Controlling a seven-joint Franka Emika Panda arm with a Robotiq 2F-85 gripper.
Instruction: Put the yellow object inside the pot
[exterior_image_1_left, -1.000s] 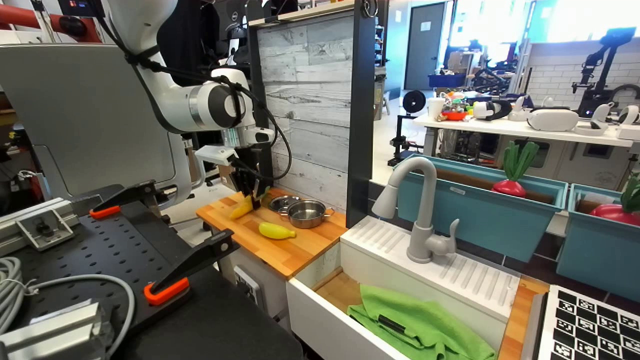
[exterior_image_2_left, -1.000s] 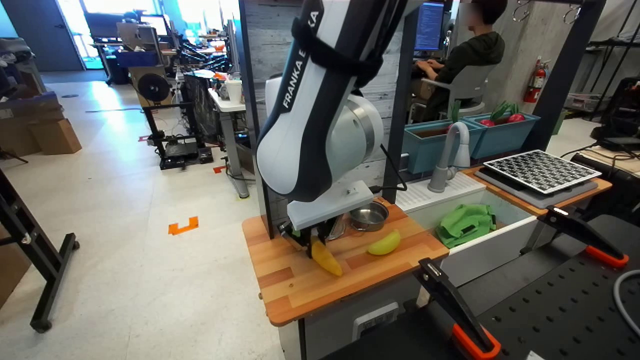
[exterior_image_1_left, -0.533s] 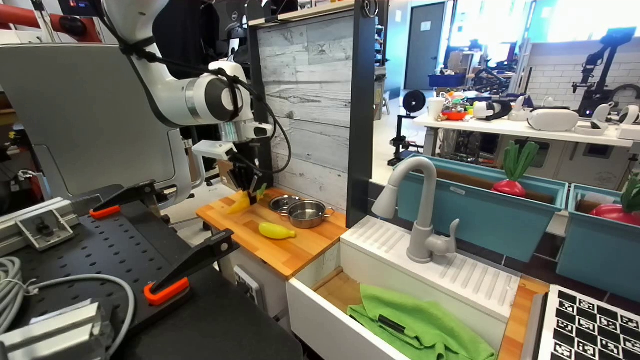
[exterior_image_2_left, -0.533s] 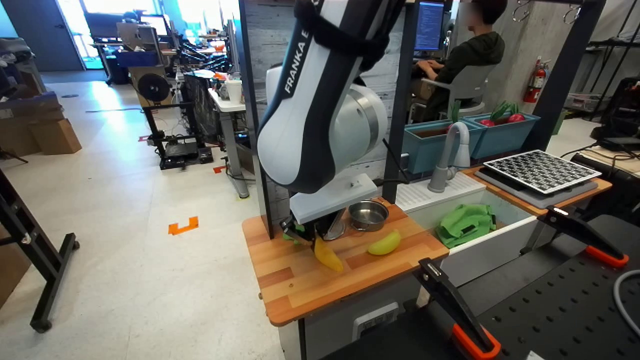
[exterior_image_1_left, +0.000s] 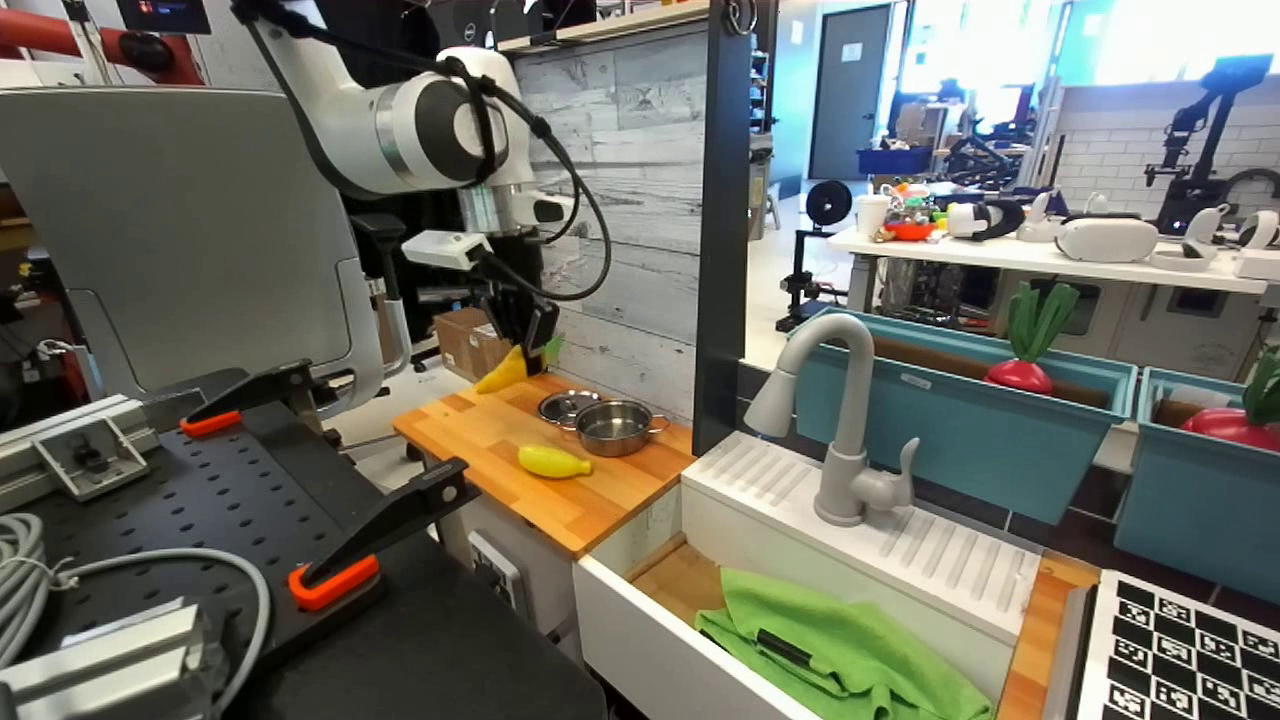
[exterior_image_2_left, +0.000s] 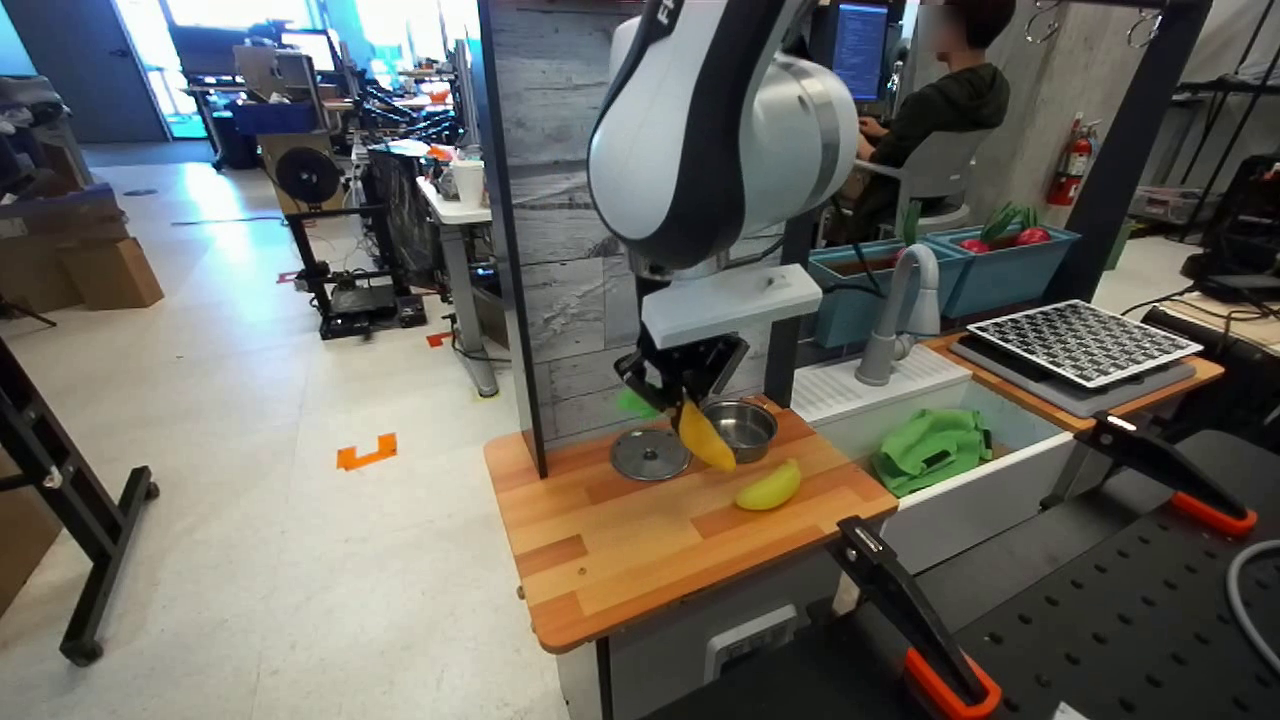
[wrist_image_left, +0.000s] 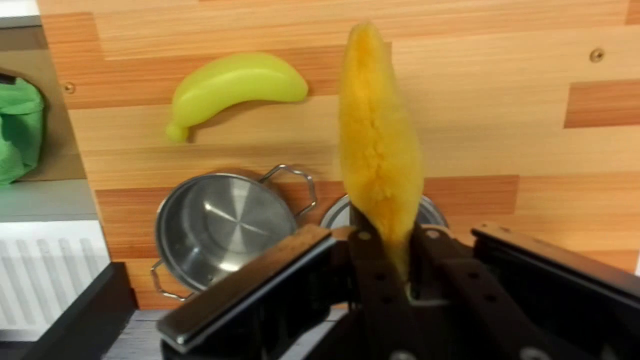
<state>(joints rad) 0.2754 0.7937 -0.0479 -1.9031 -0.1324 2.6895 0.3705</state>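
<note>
While yellow obj. (exterior_image_2_left: 706, 438), clamped in jaws, part-hides pot (exterior_image_2_left: 757, 438) in an exterior view, wrist cam shows them apart

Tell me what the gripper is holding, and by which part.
The gripper holds the yellow object near its green end, not by the tapered tip, which sticks out free.

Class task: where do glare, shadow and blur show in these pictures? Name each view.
In both exterior views, the windows are nearly white; in an exterior view, glare streaks the floor and the seated person's face is blurred; in the wrist view, the pot shows bright highlights, the toy banana casts a shadow, and the held yellow object looks slightly soft.
</note>
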